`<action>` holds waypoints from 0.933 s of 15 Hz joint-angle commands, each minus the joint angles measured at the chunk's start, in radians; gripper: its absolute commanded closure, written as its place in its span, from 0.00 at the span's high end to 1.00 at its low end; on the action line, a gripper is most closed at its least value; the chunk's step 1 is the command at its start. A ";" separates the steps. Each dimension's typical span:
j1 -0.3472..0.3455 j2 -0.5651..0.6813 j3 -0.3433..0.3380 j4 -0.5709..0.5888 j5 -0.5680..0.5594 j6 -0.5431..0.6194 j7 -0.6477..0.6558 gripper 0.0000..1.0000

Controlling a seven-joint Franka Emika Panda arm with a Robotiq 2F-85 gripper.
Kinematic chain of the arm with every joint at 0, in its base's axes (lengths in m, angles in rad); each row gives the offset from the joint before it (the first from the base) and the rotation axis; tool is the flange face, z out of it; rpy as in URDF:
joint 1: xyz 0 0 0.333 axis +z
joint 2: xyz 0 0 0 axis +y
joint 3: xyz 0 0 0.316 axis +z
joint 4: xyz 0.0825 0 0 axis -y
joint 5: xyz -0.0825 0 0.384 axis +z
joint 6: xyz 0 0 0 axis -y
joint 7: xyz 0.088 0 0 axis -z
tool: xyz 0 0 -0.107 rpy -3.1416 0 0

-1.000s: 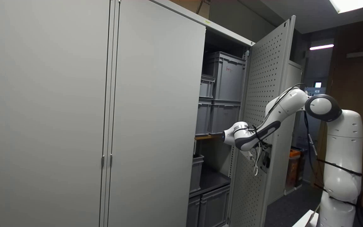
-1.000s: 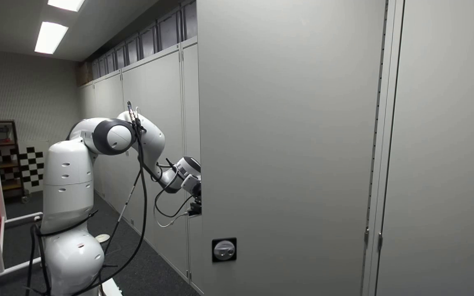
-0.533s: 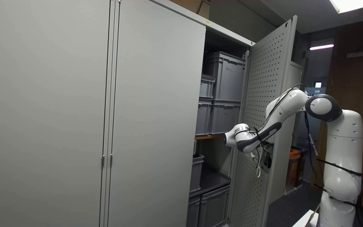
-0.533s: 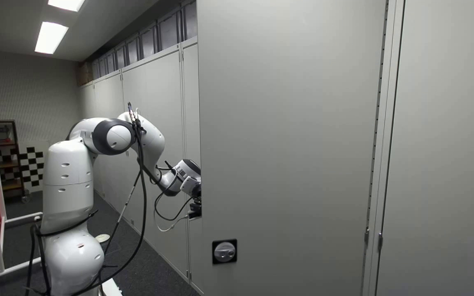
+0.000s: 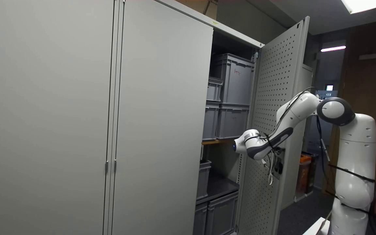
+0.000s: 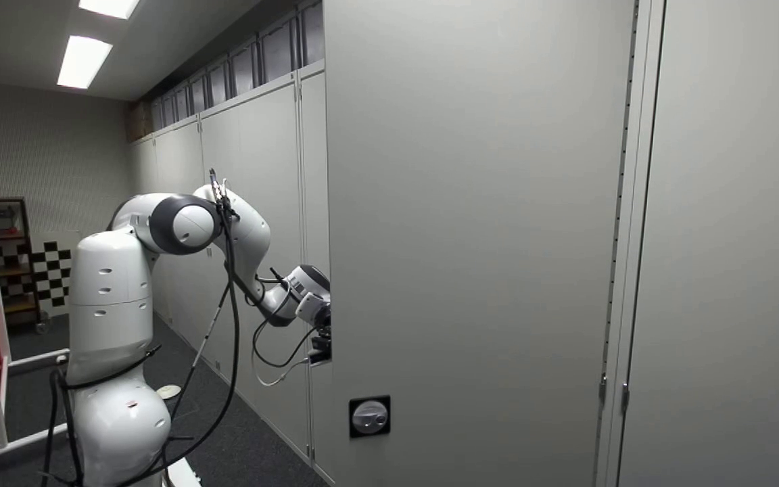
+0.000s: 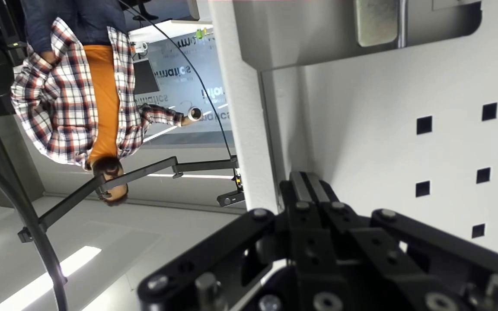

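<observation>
The gripper (image 7: 309, 175) stands with its jaws together, only a fine seam showing between the two fingers. The cabinet door (image 7: 374, 151) lies directly in front of the jaws, its inner face toward them; the tips appear to bear on this face, although the contact line is too blurred in the wrist view to confirm. The latch recess (image 7: 301, 34), with its metal plate (image 7: 376, 23), lies below the jaws and shows inverted in the wrist view. The free edge (image 7: 245, 112) of the door runs just beside the jaws. On the opposite side of the jaws, the panel continues with rows of square holes (image 7: 424, 125). Past the free edge, the room extends to a standing person (image 7: 106, 99), well apart from the jaws. Stacked grey bins (image 5: 235, 98) occupy the cabinet interior, also well apart from the jaws. On the outer face of the door, the rotary handle (image 6: 369, 416) sits lower than the jaws. Relative to the earlier frames, the door stands slightly wider open; the robot's wrist (image 5: 252, 143) has shifted the same way and sits at about the same height.
</observation>
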 commanded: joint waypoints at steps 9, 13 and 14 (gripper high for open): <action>-0.030 -0.074 -0.020 -0.043 -0.174 0.007 0.008 0.00; -0.034 -0.074 -0.025 -0.051 -0.187 0.012 0.008 0.00; -0.035 -0.074 -0.027 -0.053 -0.189 0.013 0.008 0.00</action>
